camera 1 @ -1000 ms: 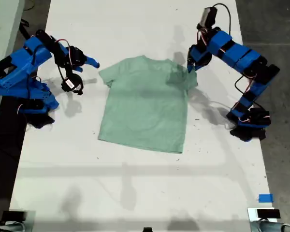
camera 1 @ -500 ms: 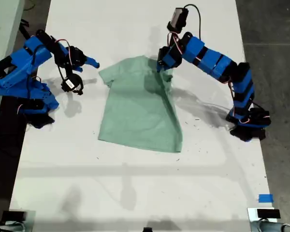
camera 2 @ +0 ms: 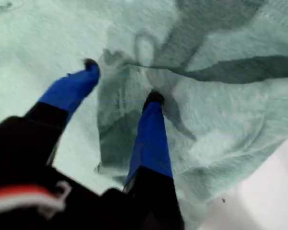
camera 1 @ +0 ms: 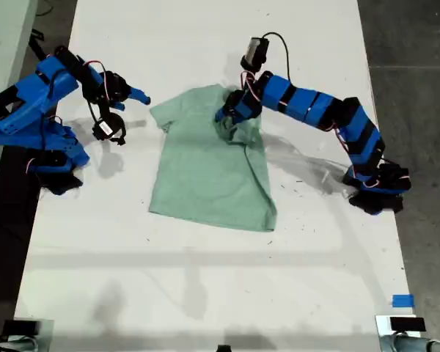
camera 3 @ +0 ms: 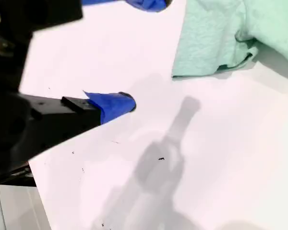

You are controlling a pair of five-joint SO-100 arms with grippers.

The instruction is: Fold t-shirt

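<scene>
t-shirt (camera 1: 209,172): flat on the white surface (camera 1: 205,293), with one sleeve side folded over onto its chest.
my first gripper (camera 2: 120,81): over the t-shirt's upper middle, jaws parted, a raised ridge of the folded cloth between its fingers (camera 2: 151,139); whether it pinches the cloth I cannot tell.
my second gripper (camera 3: 139,52): jaws apart, holding nothing, over bare surface just beside the t-shirt's other sleeve (camera 3: 206,43).
gap: that sleeve's edge lies just ahead of my second gripper, not touching.
</scene>
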